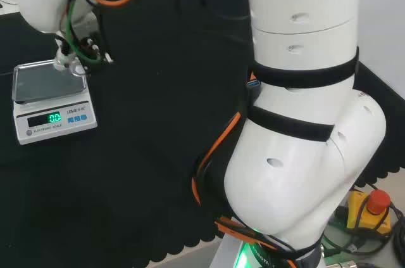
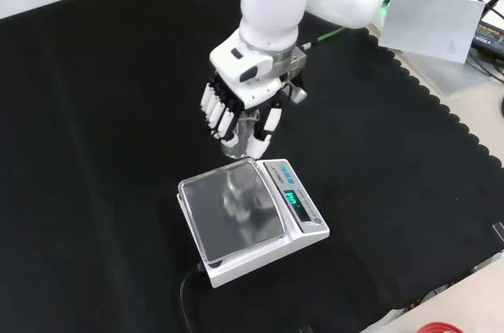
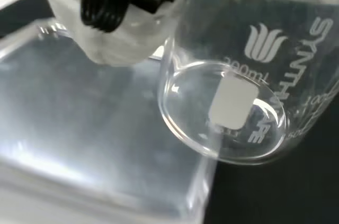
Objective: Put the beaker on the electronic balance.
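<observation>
Above the far edge of the electronic balance (image 2: 250, 219), the hand (image 2: 240, 109) grips a clear glass beaker (image 2: 246, 132), fingers curled round its wall, seen from the front. On the black-clothed table (image 2: 94, 112), the balance's steel pan mirrors the glass. Closer in, the wrist view shows the beaker's round base (image 3: 225, 115) hanging over the pan's corner (image 3: 106, 128), white graduation marks on its side. From behind the arm, the balance's green display (image 1: 54, 118) glows.

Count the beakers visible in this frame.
1. The clear beaker is held in the hand, just beyond the balance pan's far edge in the front view. Other glassware isn't evident.
</observation>
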Controlling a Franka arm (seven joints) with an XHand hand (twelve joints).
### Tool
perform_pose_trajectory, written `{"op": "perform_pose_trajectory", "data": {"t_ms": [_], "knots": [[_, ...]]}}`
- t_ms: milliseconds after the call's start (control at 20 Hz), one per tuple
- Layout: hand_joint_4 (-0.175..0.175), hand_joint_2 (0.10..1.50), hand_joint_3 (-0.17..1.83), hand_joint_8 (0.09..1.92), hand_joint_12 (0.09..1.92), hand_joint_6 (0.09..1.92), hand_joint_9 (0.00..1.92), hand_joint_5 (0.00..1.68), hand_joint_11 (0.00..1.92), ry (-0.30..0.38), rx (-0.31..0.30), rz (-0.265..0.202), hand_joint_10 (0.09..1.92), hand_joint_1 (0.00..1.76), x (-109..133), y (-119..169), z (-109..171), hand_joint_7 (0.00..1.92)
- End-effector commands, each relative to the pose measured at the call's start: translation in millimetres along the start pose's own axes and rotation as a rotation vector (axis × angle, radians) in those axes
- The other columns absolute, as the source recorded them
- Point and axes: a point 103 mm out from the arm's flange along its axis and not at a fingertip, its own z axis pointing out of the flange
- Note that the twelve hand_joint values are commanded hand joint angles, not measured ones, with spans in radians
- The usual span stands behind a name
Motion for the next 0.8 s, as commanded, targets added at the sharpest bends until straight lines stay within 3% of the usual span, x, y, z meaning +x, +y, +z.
{"op": "perform_pose_trajectory", "data": {"t_ms": [50,250,450,800], "knots": [[0.013,0.64,0.75,0.91,0.85,0.79,1.33,1.18,1.35,-0.033,0.009,-0.166,0.65,1.28,48.9,77.6,9.9,1.22],[0.009,0.64,0.75,0.91,0.85,0.79,1.33,1.18,1.35,-0.032,0.055,-0.215,0.65,1.28,73.8,107.2,38.0,1.22],[0.005,0.64,0.76,0.91,0.85,0.79,1.33,1.18,1.35,-0.021,0.107,-0.255,0.65,1.28,94.6,106.8,68.4,1.22],[0.004,0.64,0.76,0.91,0.85,0.78,1.33,1.18,1.35,-0.007,0.132,-0.24,0.66,1.28,96.4,87.2,79.6,1.22]]}}
